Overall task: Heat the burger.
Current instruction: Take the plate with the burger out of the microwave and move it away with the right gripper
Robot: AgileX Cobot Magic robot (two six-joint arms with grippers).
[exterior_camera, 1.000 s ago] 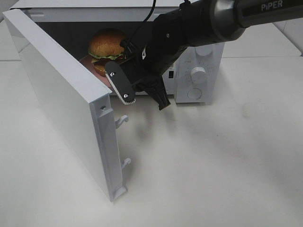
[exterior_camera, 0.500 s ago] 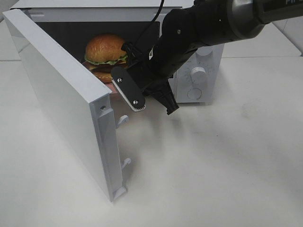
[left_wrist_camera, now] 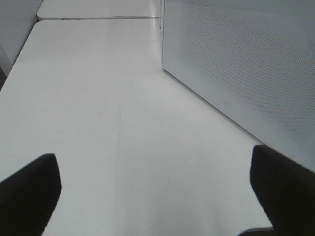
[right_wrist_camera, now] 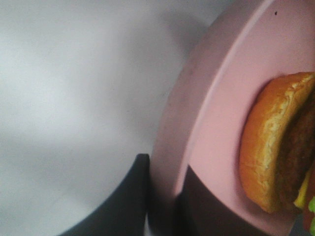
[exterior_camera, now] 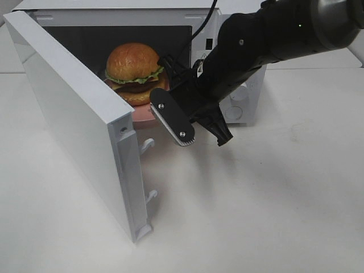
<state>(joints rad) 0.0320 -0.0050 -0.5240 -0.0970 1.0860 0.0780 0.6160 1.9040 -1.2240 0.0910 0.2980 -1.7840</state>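
The burger (exterior_camera: 135, 65) has a golden bun, lettuce and a dark patty. It sits on a pink plate (exterior_camera: 142, 114) inside the open microwave (exterior_camera: 114, 4), near the front of the cavity. My right gripper (exterior_camera: 206, 140) hangs just in front of the opening, to the right of the plate, with its fingers nearly closed. In the right wrist view the plate's rim (right_wrist_camera: 216, 98) runs between the fingertips of the right gripper (right_wrist_camera: 167, 196), and the burger (right_wrist_camera: 275, 147) lies beyond. My left gripper (left_wrist_camera: 157, 191) is wide open and empty over bare table. It is out of the exterior view.
The microwave door (exterior_camera: 74, 114) swings far out to the front left, its latch hooks facing the opening. The control panel (exterior_camera: 242, 105) is partly hidden behind my right arm. A white dotted microwave panel (left_wrist_camera: 246, 73) stands beside the left gripper. White tabletop (exterior_camera: 256, 216) lies in front.
My right gripper has moved right and toward the front, out from before the burger. The burger and plate have shifted slightly toward the front and show more fully.
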